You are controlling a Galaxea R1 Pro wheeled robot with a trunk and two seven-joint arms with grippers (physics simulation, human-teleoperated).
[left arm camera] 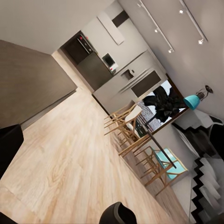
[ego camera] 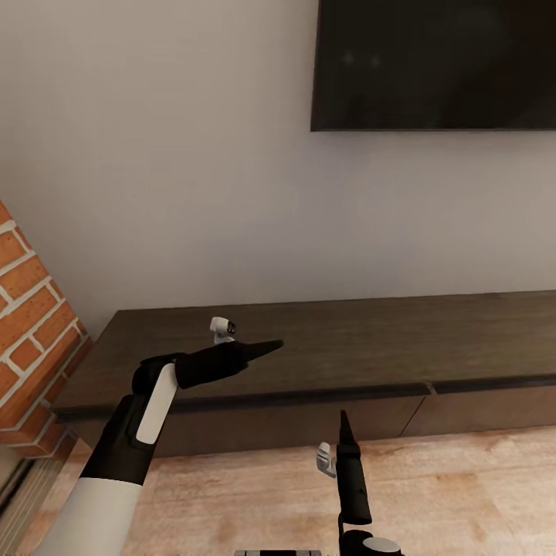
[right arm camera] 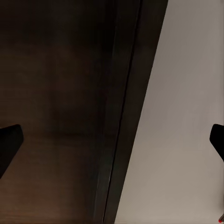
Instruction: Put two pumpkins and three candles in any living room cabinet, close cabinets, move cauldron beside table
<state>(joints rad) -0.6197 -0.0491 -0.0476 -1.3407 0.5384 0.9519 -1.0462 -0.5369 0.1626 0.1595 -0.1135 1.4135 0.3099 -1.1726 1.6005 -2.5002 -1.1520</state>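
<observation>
Cabinet (ego camera: 324,347): we face it, drawers all shut, below the wall television (ego camera: 436,66).
Left gripper (ego camera: 266,347): over the cabinet top, fingers spread.
Right gripper (right arm camera: 112,140): before the cabinet front, fingers spread, empty.

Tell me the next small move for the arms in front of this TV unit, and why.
Probably ease the right gripper forward to the cabinet drawer front and start pulling it out. Both drawer fronts look shut, neither gripper holds anything, and the left gripper hovers over the top, its fingers looking spread. The right fingertips look spread.
</observation>
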